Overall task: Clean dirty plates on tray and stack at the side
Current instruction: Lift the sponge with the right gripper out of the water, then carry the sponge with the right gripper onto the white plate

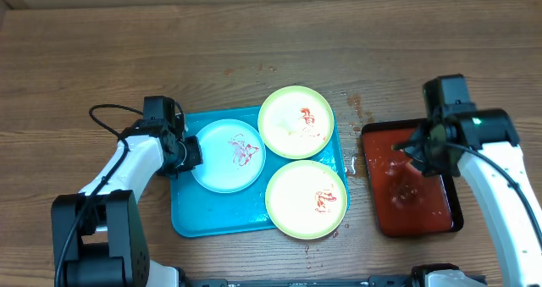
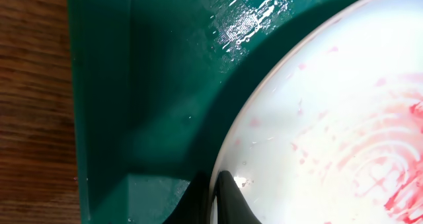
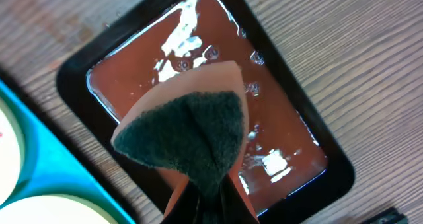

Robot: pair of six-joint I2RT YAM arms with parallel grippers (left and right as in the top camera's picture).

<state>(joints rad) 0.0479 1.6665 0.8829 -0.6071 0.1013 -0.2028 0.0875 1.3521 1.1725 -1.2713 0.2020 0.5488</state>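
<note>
The turquoise tray (image 1: pixel 190 215) holds three plates with red sauce smears: a pale blue-white plate (image 1: pixel 227 155) at the left and two lime-green-rimmed plates (image 1: pixel 296 122) (image 1: pixel 306 199) at the right. My left gripper (image 1: pixel 190 154) is shut on the pale plate's left rim. In the left wrist view its fingers (image 2: pixel 213 182) pinch the plate (image 2: pixel 330 118) over the tray floor (image 2: pixel 152 85). My right gripper (image 1: pixel 415 151) is shut on a green-and-orange sponge (image 3: pixel 188 135) and holds it above the dark red tray (image 3: pixel 277 118); its fingers (image 3: pixel 211 201) show at the bottom edge.
The dark red black-rimmed tray (image 1: pixel 440 206) stands to the right of the turquoise tray and holds shallow liquid. Droplets lie on the wooden table (image 1: pixel 356 109) between the two trays. The turquoise tray's side edge shows in the right wrist view.
</note>
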